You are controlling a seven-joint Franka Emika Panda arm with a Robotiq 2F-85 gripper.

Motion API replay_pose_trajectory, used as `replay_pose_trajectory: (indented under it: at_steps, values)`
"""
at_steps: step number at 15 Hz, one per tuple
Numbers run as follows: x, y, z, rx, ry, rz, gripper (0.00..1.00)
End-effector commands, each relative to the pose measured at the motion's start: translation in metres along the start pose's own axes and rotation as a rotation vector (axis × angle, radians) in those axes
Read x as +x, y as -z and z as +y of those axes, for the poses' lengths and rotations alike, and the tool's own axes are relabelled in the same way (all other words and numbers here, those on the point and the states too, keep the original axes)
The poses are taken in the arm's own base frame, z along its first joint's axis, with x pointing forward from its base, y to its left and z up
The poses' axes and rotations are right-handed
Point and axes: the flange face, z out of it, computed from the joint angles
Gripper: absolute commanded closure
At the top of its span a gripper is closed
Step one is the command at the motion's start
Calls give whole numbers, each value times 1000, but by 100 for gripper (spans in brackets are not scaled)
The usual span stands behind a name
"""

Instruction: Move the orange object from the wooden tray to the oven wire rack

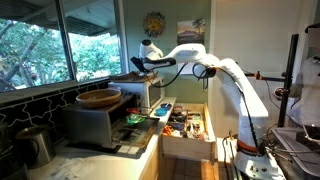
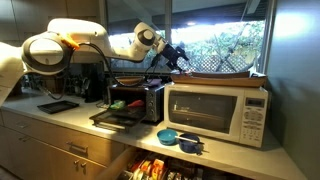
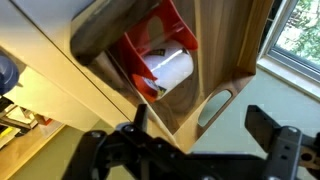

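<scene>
The wooden tray [image 3: 120,30] fills the wrist view, with a handle cut-out at its near end. In it lies the orange object [image 3: 150,45], orange-red with a white part. My gripper [image 3: 200,130] is open and empty, its two dark fingers hovering over the tray's handle end, apart from the object. In an exterior view the tray [image 2: 225,76] lies on top of the white microwave [image 2: 215,112], with my gripper [image 2: 176,55] above its end. The small oven [image 2: 135,100] stands open beside it. A dark flat panel, which may be the oven wire rack [image 2: 115,118], sticks out of its front.
A shallow wooden bowl [image 1: 100,97] sits on the small oven [image 1: 92,124]. An open drawer of colourful items [image 1: 185,125] is below the counter. Blue bowls [image 2: 180,138] stand before the microwave. A dark flat tray [image 2: 58,105] lies on the counter. Windows are behind.
</scene>
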Motion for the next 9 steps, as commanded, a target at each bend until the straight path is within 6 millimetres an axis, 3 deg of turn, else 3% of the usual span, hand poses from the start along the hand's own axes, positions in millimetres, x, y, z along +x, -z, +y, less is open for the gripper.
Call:
replay_pose_trajectory:
  at_steps: [1, 5, 9]
  values:
    - [1, -9, 6, 1, 14, -13, 0]
    - [-8, -15, 8, 12, -8, -12, 0]
    - [-11, -19, 8, 31, -24, -14, 10]
